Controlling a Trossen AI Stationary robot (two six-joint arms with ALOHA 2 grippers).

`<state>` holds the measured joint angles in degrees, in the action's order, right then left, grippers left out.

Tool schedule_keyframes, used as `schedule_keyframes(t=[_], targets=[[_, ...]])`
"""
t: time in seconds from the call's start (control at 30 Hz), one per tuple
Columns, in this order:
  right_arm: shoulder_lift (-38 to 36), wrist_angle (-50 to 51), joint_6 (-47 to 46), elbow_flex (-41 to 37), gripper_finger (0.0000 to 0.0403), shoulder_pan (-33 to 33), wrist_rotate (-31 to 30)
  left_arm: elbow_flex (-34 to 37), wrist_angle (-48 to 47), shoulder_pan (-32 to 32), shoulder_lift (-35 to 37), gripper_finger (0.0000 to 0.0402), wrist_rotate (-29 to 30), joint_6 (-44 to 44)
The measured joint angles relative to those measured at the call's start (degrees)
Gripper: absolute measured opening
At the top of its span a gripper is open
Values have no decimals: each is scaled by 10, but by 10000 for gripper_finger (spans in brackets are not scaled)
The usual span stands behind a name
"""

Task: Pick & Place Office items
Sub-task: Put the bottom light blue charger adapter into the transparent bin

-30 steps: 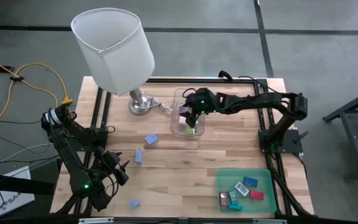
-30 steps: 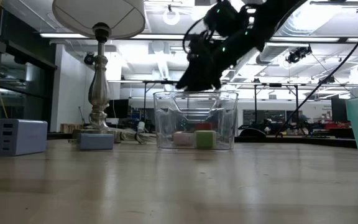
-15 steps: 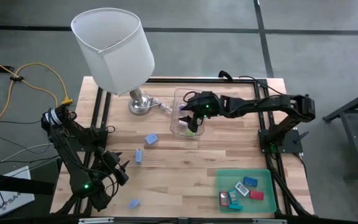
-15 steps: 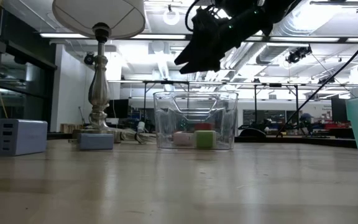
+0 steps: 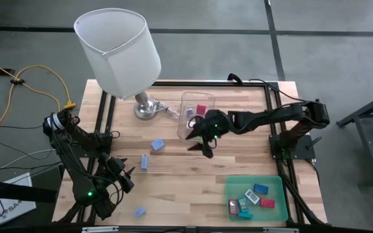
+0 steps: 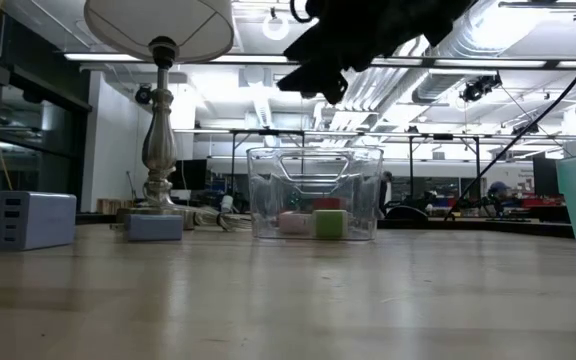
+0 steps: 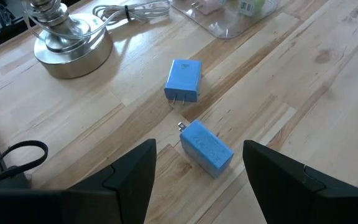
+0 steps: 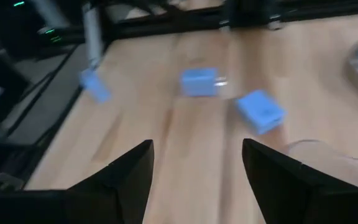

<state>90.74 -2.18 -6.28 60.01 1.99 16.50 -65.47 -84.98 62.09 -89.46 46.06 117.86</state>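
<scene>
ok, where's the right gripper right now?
High view: the right gripper hangs open and empty over the table's middle, just off the front edge of the clear box, with the two blue chargers further to its left.

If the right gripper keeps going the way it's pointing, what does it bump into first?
Probably the nearer blue charger. The open, empty right gripper points left across the table at two blue chargers; depth is hard to judge.

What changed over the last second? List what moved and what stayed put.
The right gripper rose out of the clear box and pulled back toward the table's middle; its fingers are open and empty. It took hold of nothing. The pink and green pieces stayed in the box. The left gripper, the blue chargers on the wood, the lamp and the green tray did not move.
</scene>
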Motion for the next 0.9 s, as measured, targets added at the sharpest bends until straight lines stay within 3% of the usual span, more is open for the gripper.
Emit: schedule_keyframes(t=[0.17,0.6,0.9], targets=[[-29,46,2,1,232,-4,33,0,0,0,0,232,0,0],[-130,206,-12,0,232,-1,-42,0,0,0,0,232,0,0],[-141,251,-51,0,232,-25,-30,0,0,0,0,232,0,0]])
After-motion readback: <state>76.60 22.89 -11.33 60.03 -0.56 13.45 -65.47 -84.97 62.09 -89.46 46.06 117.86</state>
